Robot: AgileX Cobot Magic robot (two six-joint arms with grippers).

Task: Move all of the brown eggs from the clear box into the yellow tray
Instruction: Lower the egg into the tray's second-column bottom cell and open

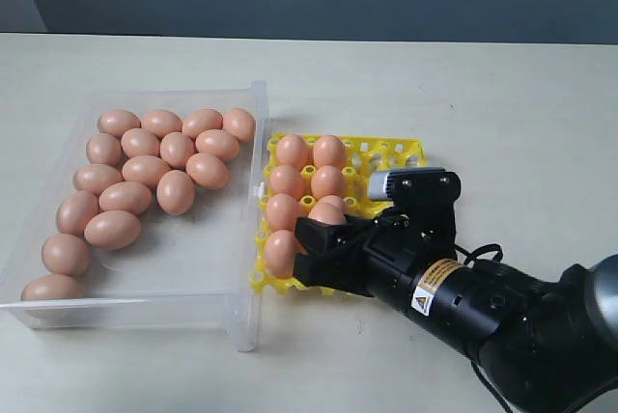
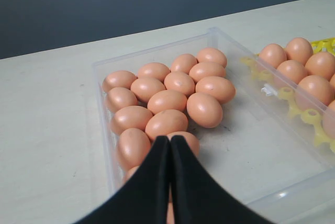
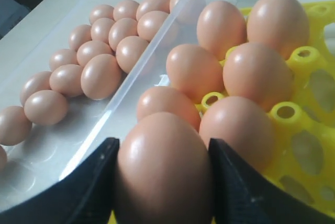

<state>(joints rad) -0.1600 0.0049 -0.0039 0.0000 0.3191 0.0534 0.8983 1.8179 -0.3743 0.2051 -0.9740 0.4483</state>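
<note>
1. One of the brown eggs (image 3: 165, 171) is pinched between the right hand (image 3: 163, 145) fingers, gripped on its sides so it can go into a cup upright
2. It's over the yellow tray (image 1: 401, 152), at the row nearest the arm, behind six seated ones
3. The tray butts against the clear box (image 1: 246, 239), so carries are short; plenty of eggs still lie there
4. Above them the left hand (image 2: 170, 148) hangs pressed together, empty
5. Pale desk (image 1: 483, 75) underneath

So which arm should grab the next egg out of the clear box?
Probably left. The left end effector is shut, empty and aimed at the brown eggs in the clear box. The right end effector is busy over the yellow tray, with one brown egg between its fingers.
</note>
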